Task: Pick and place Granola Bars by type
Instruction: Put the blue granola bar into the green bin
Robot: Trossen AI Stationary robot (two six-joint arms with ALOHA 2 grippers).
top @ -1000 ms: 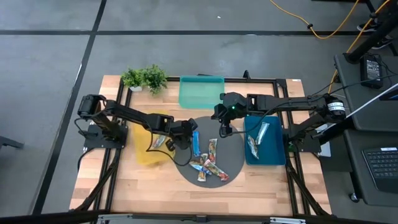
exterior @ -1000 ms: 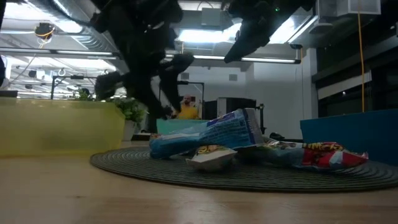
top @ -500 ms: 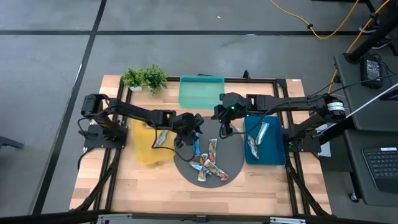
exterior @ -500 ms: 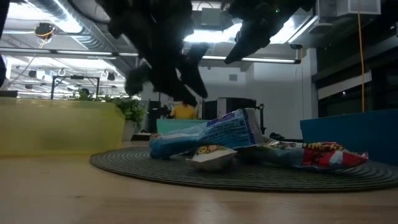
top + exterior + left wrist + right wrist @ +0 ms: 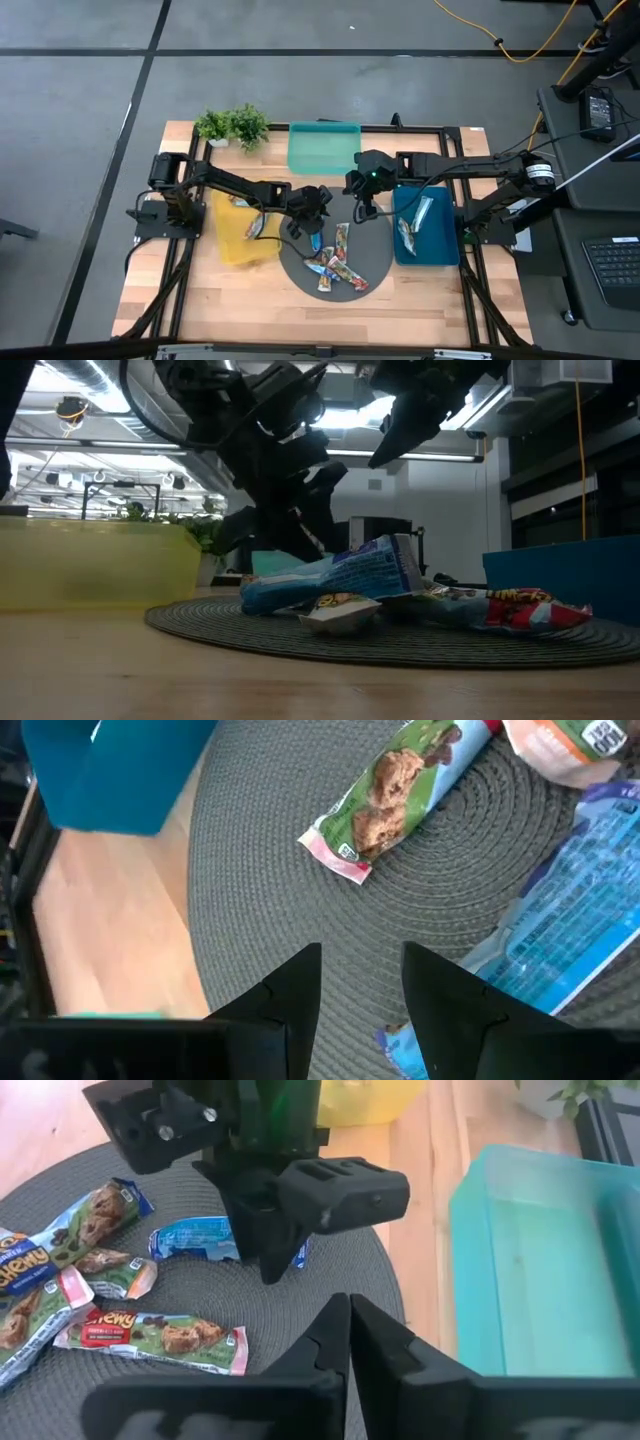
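**Granola bars lying across mat and trays**

Several granola bars (image 5: 335, 262) are lying loose on the round grey mat (image 5: 372, 268), red-multicoloured ones overlapping in a heap, a blue bar (image 5: 316, 227) lying flat beside them. Two more are resting in the dark-blue tray (image 5: 447, 252), others in the yellow tray (image 5: 228, 250).

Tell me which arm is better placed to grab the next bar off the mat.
Left. Its end effector is open right over the blue bar on the round mat. The right end effector is shut, at the mat's far edge.
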